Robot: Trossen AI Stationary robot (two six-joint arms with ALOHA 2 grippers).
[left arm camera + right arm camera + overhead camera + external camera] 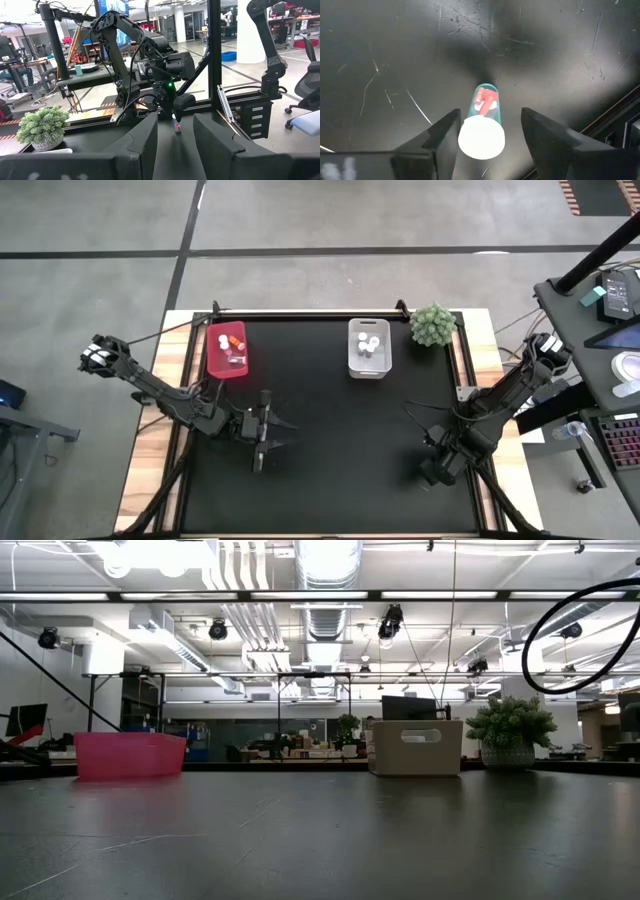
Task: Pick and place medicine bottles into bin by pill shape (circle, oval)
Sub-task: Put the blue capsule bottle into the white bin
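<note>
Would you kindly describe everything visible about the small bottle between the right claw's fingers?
The bottle is a tiny cylinder with a clear, green-tinted body and a round white cap. Red-orange pills show inside. It stands on the scratched black table, cap toward the wrist camera. The right claw brackets it, one dark finger on each side, with gaps still showing, so no grip yet. The left wrist view shows it below the right arm.

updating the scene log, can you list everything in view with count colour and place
pink bin: one, far left of the mat, holds a few small bottles
grey bin: one, far centre, holds white-capped bottles
bottle: one, clear green with white cap and red pills, upright on the mat between the right gripper's fingers
plant ball: one, green, far right corner
table: one, black mat
left gripper: mid-left above the mat, open, empty
right gripper: near right, straddling the bottle, fingers not yet touching it
</note>
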